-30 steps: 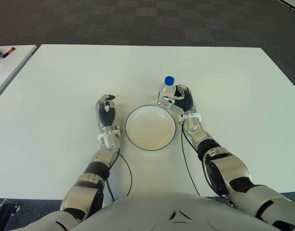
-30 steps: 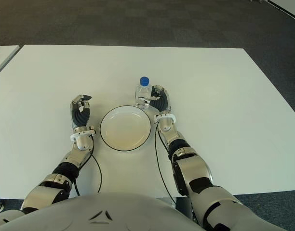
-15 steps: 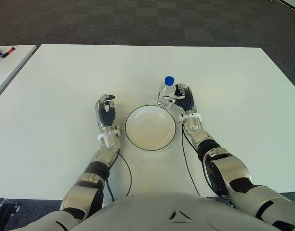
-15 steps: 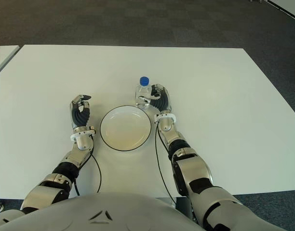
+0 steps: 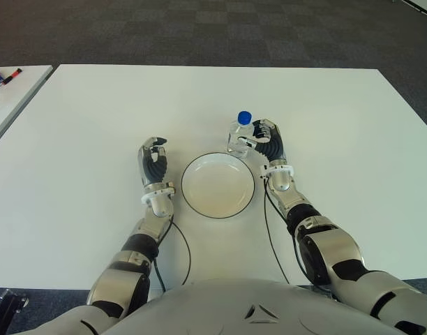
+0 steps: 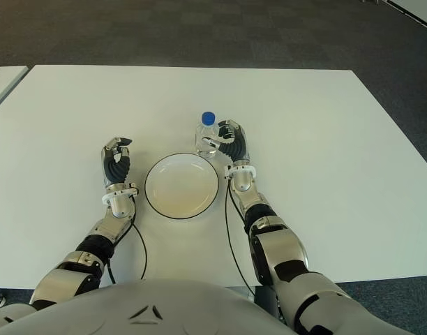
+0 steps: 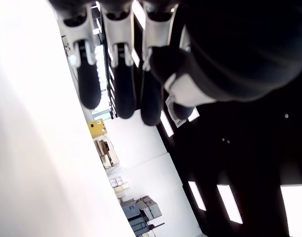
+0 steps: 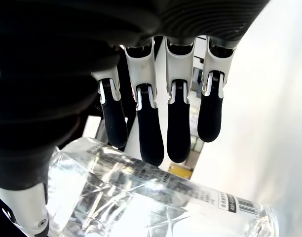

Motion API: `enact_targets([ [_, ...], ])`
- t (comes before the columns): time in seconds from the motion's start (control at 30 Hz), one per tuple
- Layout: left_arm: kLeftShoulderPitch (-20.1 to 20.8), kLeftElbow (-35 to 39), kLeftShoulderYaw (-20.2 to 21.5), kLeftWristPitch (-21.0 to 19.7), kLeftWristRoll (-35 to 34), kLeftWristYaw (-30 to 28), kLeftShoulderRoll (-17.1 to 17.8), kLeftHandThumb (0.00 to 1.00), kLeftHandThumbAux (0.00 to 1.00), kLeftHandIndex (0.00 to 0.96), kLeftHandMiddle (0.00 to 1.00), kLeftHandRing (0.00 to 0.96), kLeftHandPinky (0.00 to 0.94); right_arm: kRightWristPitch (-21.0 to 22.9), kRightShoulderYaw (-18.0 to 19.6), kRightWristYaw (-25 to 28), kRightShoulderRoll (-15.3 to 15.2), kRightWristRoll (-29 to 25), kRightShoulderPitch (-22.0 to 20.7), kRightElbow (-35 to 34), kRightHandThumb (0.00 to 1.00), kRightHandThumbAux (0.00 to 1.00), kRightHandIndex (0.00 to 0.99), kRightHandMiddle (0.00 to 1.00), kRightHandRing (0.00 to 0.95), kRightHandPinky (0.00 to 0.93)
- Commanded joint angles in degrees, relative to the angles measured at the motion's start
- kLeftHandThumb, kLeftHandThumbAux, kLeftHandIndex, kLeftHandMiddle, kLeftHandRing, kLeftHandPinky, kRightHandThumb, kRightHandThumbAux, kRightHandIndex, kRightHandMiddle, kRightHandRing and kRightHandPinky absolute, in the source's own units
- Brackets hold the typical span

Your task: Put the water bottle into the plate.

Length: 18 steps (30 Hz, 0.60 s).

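Right hand (image 5: 267, 145) beside the water bottle (image 5: 240, 134) at the far right rim of the plate (image 5: 218, 185).

The clear bottle with its blue cap (image 5: 245, 117) stands upright on the white surface (image 5: 95, 118), just beyond the plate's far right edge and not inside it. The right hand is on the bottle's right side; in the right wrist view its fingertips only reach the edge of the clear body of the bottle (image 8: 141, 197), not clamped on it. The white plate with a dark rim sits between the two hands. The left hand (image 5: 155, 167) shows just left of the plate, its fingers (image 7: 119, 94) curled together and holding nothing.
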State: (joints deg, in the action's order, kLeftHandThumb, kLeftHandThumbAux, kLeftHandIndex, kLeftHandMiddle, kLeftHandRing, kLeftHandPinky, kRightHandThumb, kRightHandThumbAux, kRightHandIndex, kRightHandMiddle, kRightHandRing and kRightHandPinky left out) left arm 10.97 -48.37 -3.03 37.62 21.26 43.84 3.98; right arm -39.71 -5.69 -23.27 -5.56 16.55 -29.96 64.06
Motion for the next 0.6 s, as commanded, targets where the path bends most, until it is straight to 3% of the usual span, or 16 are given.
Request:
enact_targets([
  [0.03, -0.51, -1.6, 0.27, 0.45, -0.87, -1.1, -0.21, 0.84, 0.671, 0.45, 0.43, 0.377, 0.399, -0.76, 0.27, -0.49, 0.09, -0.15, 0.64, -0.93, 0.916, 0.672, 0.376, 0.522, 0.443, 0.441],
  [0.6, -0.14, -2.53, 0.07, 1.17, -1.07, -1.5, -0.12, 0.84, 0.673, 0.46, 0.418, 0.358, 0.389, -1.55, 0.08, -1.6, 0.07, 0.3, 1.27, -3.16, 0.945, 0.667, 0.379, 0.53, 0.433, 0.438],
])
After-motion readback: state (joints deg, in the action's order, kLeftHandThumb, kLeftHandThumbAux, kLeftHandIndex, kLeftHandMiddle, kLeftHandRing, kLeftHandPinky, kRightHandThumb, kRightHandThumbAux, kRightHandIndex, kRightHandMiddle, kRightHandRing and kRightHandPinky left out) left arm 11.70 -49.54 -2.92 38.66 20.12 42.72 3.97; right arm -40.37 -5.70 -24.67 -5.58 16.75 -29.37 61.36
